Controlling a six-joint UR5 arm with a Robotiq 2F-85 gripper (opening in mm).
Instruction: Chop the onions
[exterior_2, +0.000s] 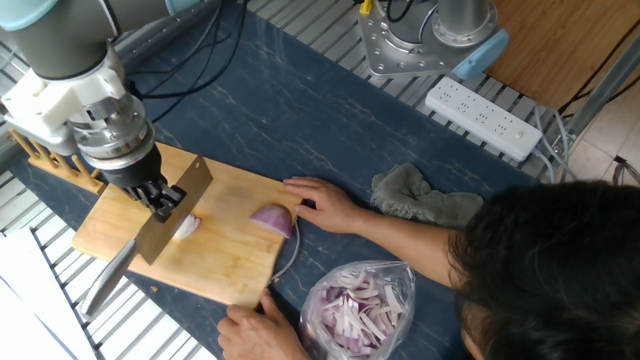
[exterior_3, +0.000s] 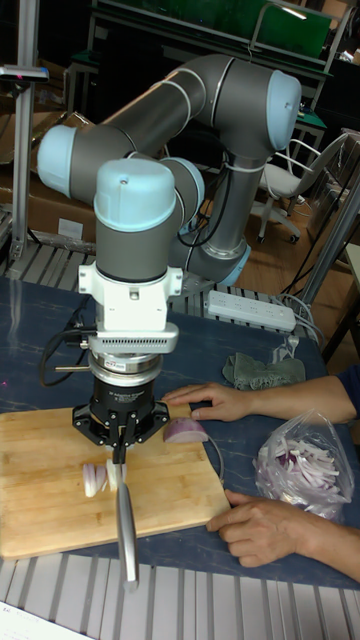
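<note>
a person's hand (exterior_3: 262, 525) steadies the near corner of the pale wooden cutting board (exterior_2: 230, 265), beside a clear plastic bag of pink-white onion strips (exterior_2: 358, 305). on the board, the black tool (exterior_2: 158, 198) grips a broad steel knife (exterior_2: 170, 212), blade down at the small pale onion wedge (exterior_2: 186, 227). the glossy purple onion half (exterior_2: 272, 220) lies well apart, touching the person's other hand (exterior_2: 322, 205).

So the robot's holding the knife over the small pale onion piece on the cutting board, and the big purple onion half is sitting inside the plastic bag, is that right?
Not quite. The purple onion half lies on the cutting board, beside the person's hand, as the fixed view shows. The plastic bag holds only thin strips. The rest stands: the gripper holds the knife at the pale piece.
</note>
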